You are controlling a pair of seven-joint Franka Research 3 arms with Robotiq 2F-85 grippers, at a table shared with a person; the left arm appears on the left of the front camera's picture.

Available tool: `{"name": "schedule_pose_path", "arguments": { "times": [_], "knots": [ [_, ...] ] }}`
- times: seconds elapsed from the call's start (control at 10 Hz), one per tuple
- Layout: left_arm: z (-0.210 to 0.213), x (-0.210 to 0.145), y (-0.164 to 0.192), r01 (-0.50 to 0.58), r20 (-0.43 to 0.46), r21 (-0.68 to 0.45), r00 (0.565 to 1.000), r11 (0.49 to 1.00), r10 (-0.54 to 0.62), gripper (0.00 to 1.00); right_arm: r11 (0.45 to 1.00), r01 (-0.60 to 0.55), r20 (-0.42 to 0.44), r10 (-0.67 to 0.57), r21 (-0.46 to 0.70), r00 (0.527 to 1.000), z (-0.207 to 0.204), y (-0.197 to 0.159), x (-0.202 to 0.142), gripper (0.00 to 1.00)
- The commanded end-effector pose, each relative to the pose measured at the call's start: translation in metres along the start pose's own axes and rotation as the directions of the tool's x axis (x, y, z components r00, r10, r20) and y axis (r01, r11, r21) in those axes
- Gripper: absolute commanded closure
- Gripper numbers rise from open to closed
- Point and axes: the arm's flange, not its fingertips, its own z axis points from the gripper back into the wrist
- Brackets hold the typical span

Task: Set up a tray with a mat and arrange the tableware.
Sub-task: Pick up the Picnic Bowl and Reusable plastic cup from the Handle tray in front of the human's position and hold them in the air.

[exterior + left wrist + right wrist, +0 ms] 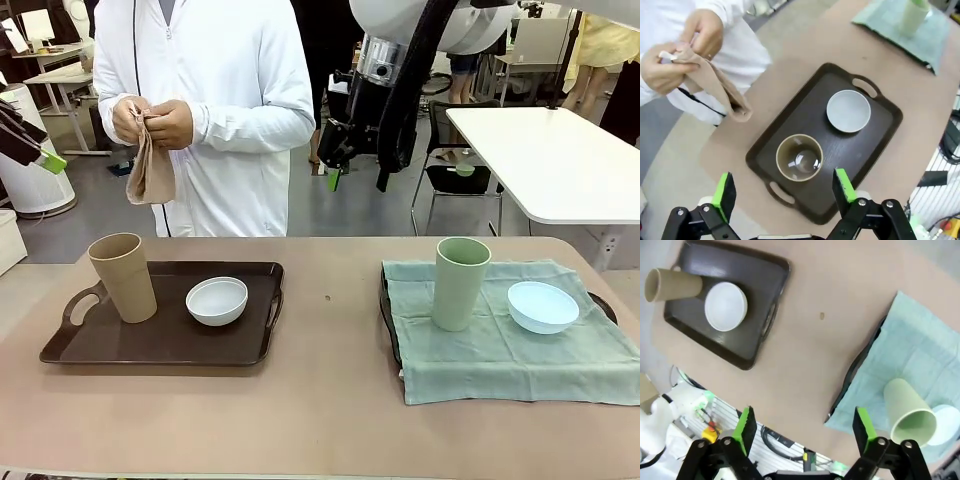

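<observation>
Front view: left gripper (40, 150) entered at the left picture edge, high above the table (320, 420). Most of it was cut off there; one green pad and a black finger showed, and its opening could not be read from this side. Left wrist view: its fingers (725, 192) stood wide apart with nothing between them, over the near handle end of the dark brown tray (165, 345).

Person's hands (155, 122), beyond the table's far edge, held a tan cloth (150, 175). It hung bunched and its full shape could not be made out.

On the dark brown tray, tan tumbler (122, 277) stood upright at the left end. White bowl (217, 300) sat just beside it to the right, not touching. Both rested directly on the tray's bare floor.

Right gripper (335, 160) hung at mid-picture, high above the table. It was black against a dark background, so the finger spacing was hard to judge there. Right wrist view: its green pads (746, 427) were spread far apart, gripping nothing, high over the table's near side.

On the right, a pale green mat (500, 350) was draped over a second tray (386, 310), which it largely hid. A dark rim showed along the left side and a bit of handle at the far right. Pale green tumbler (460, 283) stood upright on the mat's left part, with light blue bowl (543, 306) near it to the right, apart. In the right wrist view that bowl was partly hidden behind the tumbler and cut by the picture edge. In the left wrist view the tumbler's top was cut off.
</observation>
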Motion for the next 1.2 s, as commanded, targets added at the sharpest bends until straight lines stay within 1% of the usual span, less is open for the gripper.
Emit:
{"name": "schedule_pose_path", "arguments": {
  "times": [0.0,0.1,0.2,0.3,0.4,0.5,0.6,0.7,0.8,0.9,1.0,1.1],
  "knots": [
    [-0.01,-0.002,0.003,-0.024,0.06,-0.053,0.998,0.998,0.028,0.0,0.999,0.032,0.006,-0.032,0.003,0.999,0.003,-0.018,-0.006,0.0],
    [-0.01,-0.002,0.003,-0.024,0.06,-0.053,0.998,0.998,0.028,0.0,0.999,0.032,0.006,-0.032,0.003,0.999,0.003,-0.018,-0.006,0.0],
    [-0.01,-0.002,0.003,-0.024,0.06,-0.053,0.998,0.998,0.028,0.0,1.0,0.011,0.004,-0.011,-0.001,1.0,0.002,-0.006,0.001,0.0],
    [-0.006,-0.002,0.002,-0.01,0.042,-0.049,0.999,0.999,0.012,0.0,0.994,0.108,-0.028,-0.108,-0.017,0.994,-0.017,-0.005,0.007,0.0],
    [-0.016,-0.008,0.019,0.096,0.088,-0.193,0.993,0.976,-0.08,0.0,0.989,0.138,-0.051,-0.141,-0.048,0.989,-0.037,0.021,0.024,0.0],
    [-0.019,-0.016,0.035,0.162,0.106,-0.287,0.985,0.944,-0.137,0.0,0.989,0.123,-0.027,-0.125,-0.078,0.992,-0.044,0.055,0.039,0.0],
    [-0.017,-0.029,0.048,0.198,0.106,-0.364,0.98,0.91,-0.17,0.0,0.992,0.078,-0.035,-0.081,-0.1,0.996,-0.052,0.087,0.052,0.0],
    [-0.017,-0.039,0.065,0.236,0.105,-0.407,0.972,0.883,-0.211,0.0,0.993,0.038,-0.06,-0.045,-0.111,0.997,-0.066,0.114,0.066,0.0],
    [-0.021,-0.05,0.082,0.247,0.085,-0.439,0.969,0.864,-0.234,0.0,0.995,0.005,-0.085,-0.014,-0.1,0.996,-0.084,0.134,0.076,0.0],
    [-0.025,-0.056,0.096,0.348,0.123,-0.394,0.937,0.851,-0.326,0.0,0.994,-0.036,-0.098,0.026,-0.099,0.995,-0.101,0.147,0.084,0.0],
    [-0.021,-0.052,0.092,0.333,0.183,-0.213,0.937,0.918,-0.298,0.0,0.997,0.025,-0.059,-0.03,-0.073,0.998,-0.085,0.122,0.04,0.0],
    [-0.025,-0.059,0.069,0.266,0.116,-0.417,0.964,0.869,-0.24,0.0,0.997,0.025,-0.059,-0.03,-0.073,0.998,-0.085,0.122,0.04,0.0]
  ]
}}
